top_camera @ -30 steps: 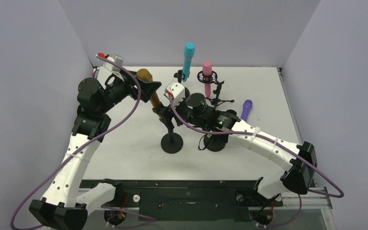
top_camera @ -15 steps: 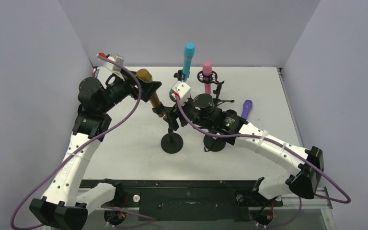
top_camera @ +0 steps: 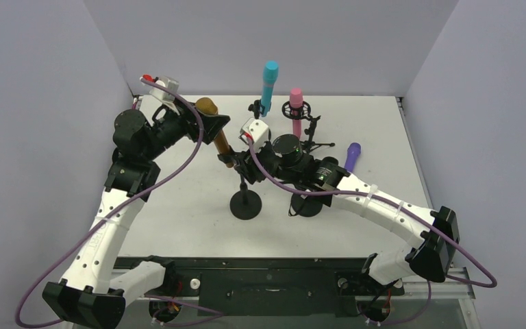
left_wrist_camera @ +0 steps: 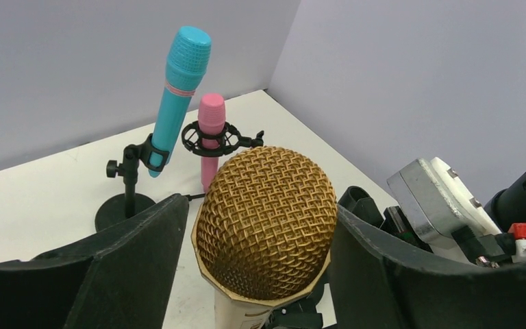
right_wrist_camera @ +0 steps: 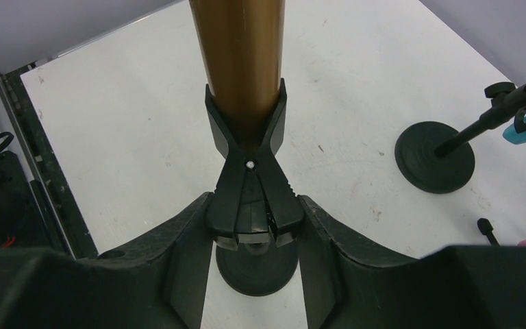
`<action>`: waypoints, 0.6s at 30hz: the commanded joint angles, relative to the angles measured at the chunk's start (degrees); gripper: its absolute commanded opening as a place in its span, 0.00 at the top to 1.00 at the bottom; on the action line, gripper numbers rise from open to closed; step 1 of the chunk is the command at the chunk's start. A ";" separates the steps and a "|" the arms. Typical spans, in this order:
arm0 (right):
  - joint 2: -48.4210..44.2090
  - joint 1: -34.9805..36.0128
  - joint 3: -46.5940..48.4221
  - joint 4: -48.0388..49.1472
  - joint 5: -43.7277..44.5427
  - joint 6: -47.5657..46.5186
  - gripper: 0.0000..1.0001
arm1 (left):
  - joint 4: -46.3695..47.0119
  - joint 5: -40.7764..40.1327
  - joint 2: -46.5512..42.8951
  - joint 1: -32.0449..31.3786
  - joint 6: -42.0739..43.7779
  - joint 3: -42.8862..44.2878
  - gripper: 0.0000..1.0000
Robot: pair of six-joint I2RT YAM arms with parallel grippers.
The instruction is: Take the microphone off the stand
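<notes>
A gold microphone (top_camera: 207, 107) with a mesh head stands tilted in the black clip of a round-based stand (top_camera: 246, 205). My left gripper (top_camera: 212, 129) is closing around the microphone's head. In the left wrist view the head (left_wrist_camera: 267, 219) fills the space between the fingers (left_wrist_camera: 137, 240). My right gripper (top_camera: 245, 162) is at the clip from the right. In the right wrist view its two fingers press on both handles of the clip (right_wrist_camera: 246, 185), whose upper end holds the brown body (right_wrist_camera: 243, 55).
A cyan microphone (top_camera: 269, 82) and a pink microphone (top_camera: 296, 103) stand on their own stands at the back. A purple microphone (top_camera: 351, 156) lies on the table at the right. A second black base (top_camera: 308, 204) sits under my right arm.
My right gripper has stayed at the clip under the gold microphone and closed on it. The left arm has stayed on the microphone.
</notes>
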 commanded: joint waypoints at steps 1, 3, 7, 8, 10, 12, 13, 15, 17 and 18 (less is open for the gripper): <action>0.31 -0.56 2.11 3.66 -0.66 0.79 0.61 | 1.61 0.37 0.26 -0.21 0.55 2.97 0.35; 0.43 -0.55 2.18 3.86 -0.64 0.97 0.61 | 1.65 0.41 0.32 -0.34 0.57 3.00 0.43; 0.62 -0.56 2.56 3.93 -0.57 1.08 0.62 | 1.57 0.08 0.42 -0.40 0.78 3.04 0.72; 0.68 -0.56 2.57 3.96 -0.56 1.05 0.62 | 1.52 0.06 0.40 -0.44 0.84 3.04 0.78; 0.74 -0.55 2.74 3.94 -0.61 1.04 0.58 | 1.30 0.07 0.40 -0.48 0.96 3.09 0.94; 0.76 -0.61 2.75 3.96 -0.66 1.02 0.52 | 1.16 0.00 0.42 -0.55 1.27 3.14 1.00; 0.74 -0.63 2.71 4.11 -0.54 1.06 0.47 | 1.13 -0.15 0.41 -0.56 1.35 3.20 1.00; 0.60 -0.93 2.24 4.74 -0.63 1.47 0.45 | 1.13 -0.29 0.30 -0.57 1.53 3.27 1.00; 0.59 -1.05 1.82 5.78 -0.98 1.89 0.47 | 1.13 -0.36 0.28 -0.64 1.80 3.34 1.00; 0.67 -1.07 1.92 5.92 -1.06 1.94 0.49 | 1.13 -0.38 0.18 -0.59 1.96 3.23 1.00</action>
